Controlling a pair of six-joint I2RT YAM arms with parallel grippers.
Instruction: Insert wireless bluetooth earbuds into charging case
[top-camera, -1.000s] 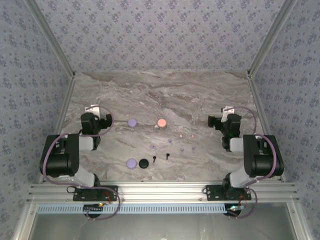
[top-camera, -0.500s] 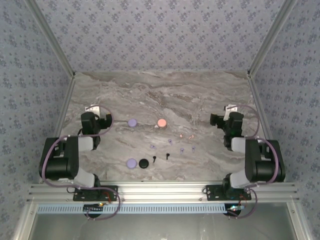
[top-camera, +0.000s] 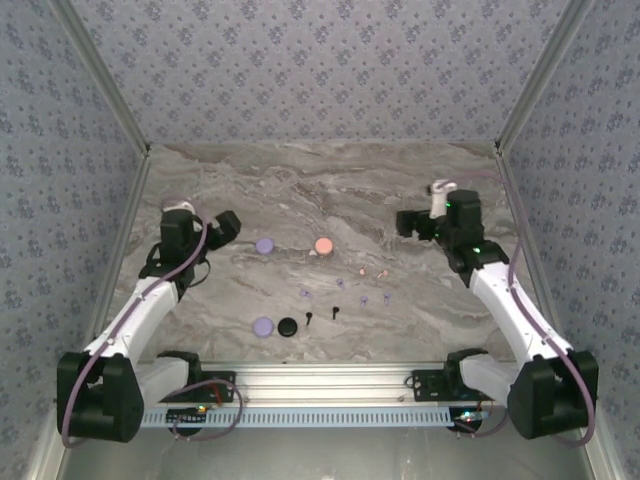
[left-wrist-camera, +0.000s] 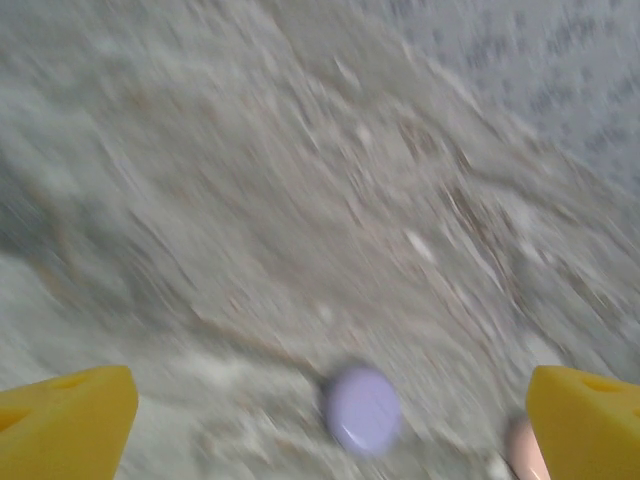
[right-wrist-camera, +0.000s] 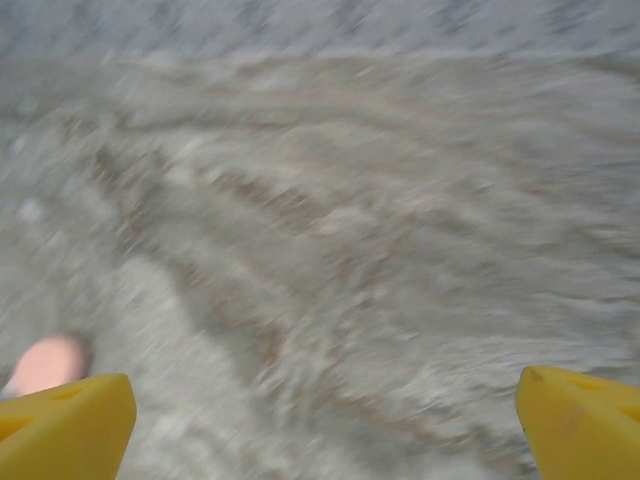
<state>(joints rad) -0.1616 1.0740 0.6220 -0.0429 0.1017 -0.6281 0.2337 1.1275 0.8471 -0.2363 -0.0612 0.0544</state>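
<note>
"Where have the charging cases ended up?"

"There are four round ones on the marble table (top-camera: 420, 180). A far lavender case (top-camera: 264, 244) and a pink case (top-camera: 322, 245) sit side by side mid-table, with a gap between them. Nearer the arm bases, a near lavender case (top-camera: 262, 325) and a black case (top-camera: 288, 326) lie just beside each other."

"What's inside them?"

"From here each one looks like a plain coloured disc, and I can't tell whether the lids are up or down. The earbuds all lie loose on the marble. The two black earbuds (top-camera: 311, 320) are just right of the black case. The four lavender earbuds (top-camera: 364, 299) are scattered between the two rows of cases. The two pink earbuds (top-camera: 363, 270) are right of the pink case, apart from it."

"And the arms?"

"The left gripper (top-camera: 226, 228) hovers left of the far lavender case, its jaws spread wide and holding nothing. Its wrist view is blurred, but that case shows on the marble ahead, between the yellow fingertips (left-wrist-camera: 70, 415). The right gripper (top-camera: 408, 222) hangs well to the right of the pink case, also gaping and empty. In its smeared wrist view the pink case sits low on the left."
</note>
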